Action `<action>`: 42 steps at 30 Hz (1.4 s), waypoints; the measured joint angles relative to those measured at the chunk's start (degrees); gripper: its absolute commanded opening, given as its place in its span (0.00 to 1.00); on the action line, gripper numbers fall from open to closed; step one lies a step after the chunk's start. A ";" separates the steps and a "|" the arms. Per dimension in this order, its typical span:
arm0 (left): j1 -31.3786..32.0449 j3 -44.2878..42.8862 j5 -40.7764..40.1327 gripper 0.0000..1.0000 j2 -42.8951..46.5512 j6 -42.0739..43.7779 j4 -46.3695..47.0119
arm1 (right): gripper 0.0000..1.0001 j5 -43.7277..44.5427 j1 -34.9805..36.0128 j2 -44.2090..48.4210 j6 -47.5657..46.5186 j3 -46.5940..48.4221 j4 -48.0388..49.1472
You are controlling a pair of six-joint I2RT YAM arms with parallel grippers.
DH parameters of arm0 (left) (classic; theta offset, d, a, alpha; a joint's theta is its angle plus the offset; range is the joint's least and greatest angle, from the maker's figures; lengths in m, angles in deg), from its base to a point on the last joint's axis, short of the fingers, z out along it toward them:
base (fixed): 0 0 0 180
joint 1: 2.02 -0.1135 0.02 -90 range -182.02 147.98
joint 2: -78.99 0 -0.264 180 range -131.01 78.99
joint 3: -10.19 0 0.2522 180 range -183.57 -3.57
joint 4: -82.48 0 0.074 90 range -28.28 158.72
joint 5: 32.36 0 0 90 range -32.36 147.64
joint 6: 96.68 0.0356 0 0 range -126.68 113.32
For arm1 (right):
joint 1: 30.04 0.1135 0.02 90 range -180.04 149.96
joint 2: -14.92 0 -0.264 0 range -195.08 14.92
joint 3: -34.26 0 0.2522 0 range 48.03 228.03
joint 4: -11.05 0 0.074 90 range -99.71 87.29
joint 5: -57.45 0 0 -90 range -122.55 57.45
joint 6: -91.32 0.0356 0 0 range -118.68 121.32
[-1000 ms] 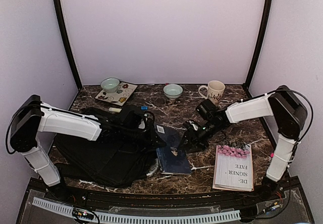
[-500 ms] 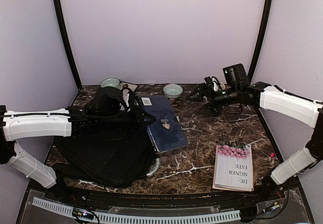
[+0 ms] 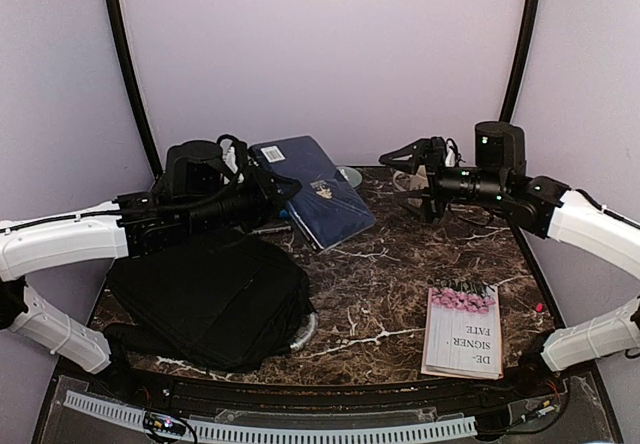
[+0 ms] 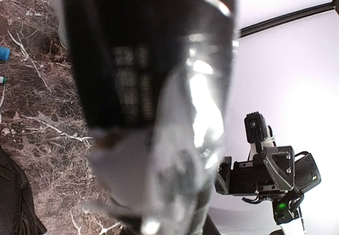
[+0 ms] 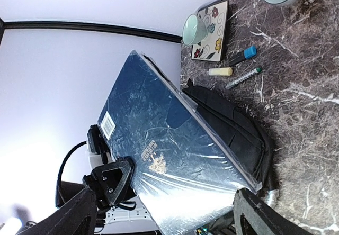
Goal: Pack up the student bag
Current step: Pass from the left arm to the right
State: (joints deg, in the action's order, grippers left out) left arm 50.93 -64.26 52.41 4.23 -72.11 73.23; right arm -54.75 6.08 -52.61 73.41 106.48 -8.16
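1. Left gripper: clamped on the near-left edge of the blue book. The book is held aloft and tilted, clear of the table. The left wrist view shows a blurred, plastic-wrapped dark surface across its middle. The fingers are not visible there, so the grip is judged from the overhead view.

2. Black bag: lies flat on the table below and to the near side of the left gripper. Raising the book probably gives clearance to bring it round to the bag's mouth. Whether the mouth is open cannot be determined.

3. Right gripper: jaws spread and empty, raised level with the book and facing its cover. The right wrist view frames the book between its two fingers, with no contact. This posture suits either taking the book in a handover or steadying the bag.

4. White paperback: lies on the table well below and to the near side of the right gripper, not yet packed.

5. Hazard: the plastic wrap is glossy, so a single-edge grip may slip.
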 measured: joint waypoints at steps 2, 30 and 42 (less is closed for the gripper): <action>-0.39 0.92 -0.42 0.00 0.61 -1.14 1.05 | 0.89 2.21 2.51 -0.02 1.79 -0.09 0.26; -5.99 7.50 -6.51 0.00 16.76 -16.20 5.49 | 0.87 14.05 19.28 -16.33 13.49 5.99 18.64; -5.79 7.65 -10.60 0.00 18.62 -17.99 3.54 | 0.84 12.15 19.23 -15.67 13.33 4.02 26.99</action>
State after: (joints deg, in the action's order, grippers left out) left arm 45.13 -56.61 41.81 22.85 -90.10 76.77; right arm -42.59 25.32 -68.28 86.74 110.50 18.83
